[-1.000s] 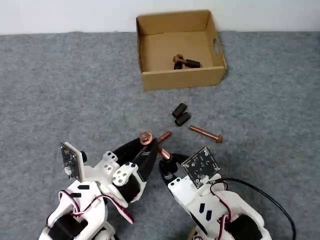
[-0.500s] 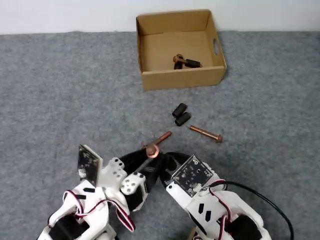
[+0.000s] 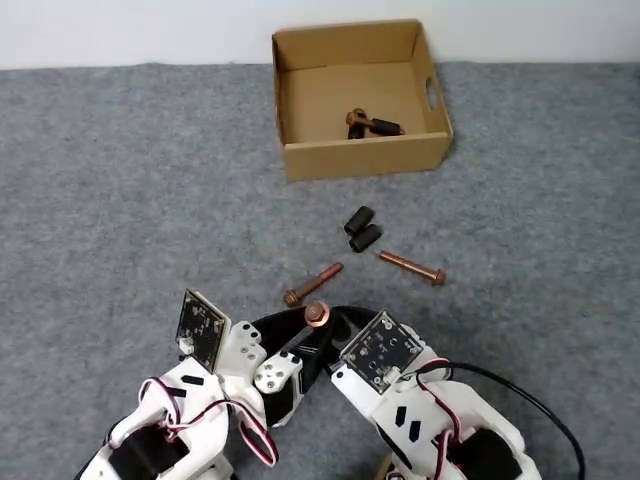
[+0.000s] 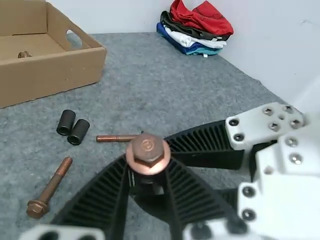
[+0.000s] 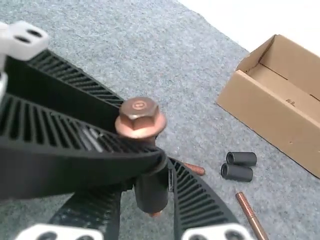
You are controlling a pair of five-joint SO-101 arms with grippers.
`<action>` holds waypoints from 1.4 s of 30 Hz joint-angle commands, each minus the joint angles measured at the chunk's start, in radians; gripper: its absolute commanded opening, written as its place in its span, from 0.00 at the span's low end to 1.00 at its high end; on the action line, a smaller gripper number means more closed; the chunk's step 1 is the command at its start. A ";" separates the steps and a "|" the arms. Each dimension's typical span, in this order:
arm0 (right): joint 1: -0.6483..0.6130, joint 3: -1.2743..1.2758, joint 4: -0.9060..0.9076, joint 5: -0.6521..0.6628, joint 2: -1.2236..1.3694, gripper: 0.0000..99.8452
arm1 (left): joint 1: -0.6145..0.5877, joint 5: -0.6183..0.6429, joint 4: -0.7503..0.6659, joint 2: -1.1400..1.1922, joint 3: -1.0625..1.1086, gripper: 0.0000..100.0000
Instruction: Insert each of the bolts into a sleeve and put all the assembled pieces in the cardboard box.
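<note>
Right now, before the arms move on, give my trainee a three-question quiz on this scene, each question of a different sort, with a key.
1. How many loose black sleeves lie on the carpet?
2. True or false: an assembled piece already lies in the cardboard box.
3. The bolt in the left pincer, its shank inside the held sleeve in the right pincer, stands: A) head up, B) head down, C) flat on the carpet.
Key: 1. two; 2. true; 3. A.
</note>
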 commanded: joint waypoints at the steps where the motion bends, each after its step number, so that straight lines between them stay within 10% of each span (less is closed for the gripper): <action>1: 0.001 -0.017 -0.041 0.006 -0.004 0.01 | 0.015 -0.009 0.018 -0.002 -0.001 0.13; 31: 0.085 0.040 -0.039 -0.066 -0.005 0.01 | -0.183 -0.144 0.146 -0.006 -0.262 0.16; 42: 0.229 0.040 -0.038 -0.101 -0.005 0.01 | -0.353 -0.149 0.041 -0.006 -0.259 0.00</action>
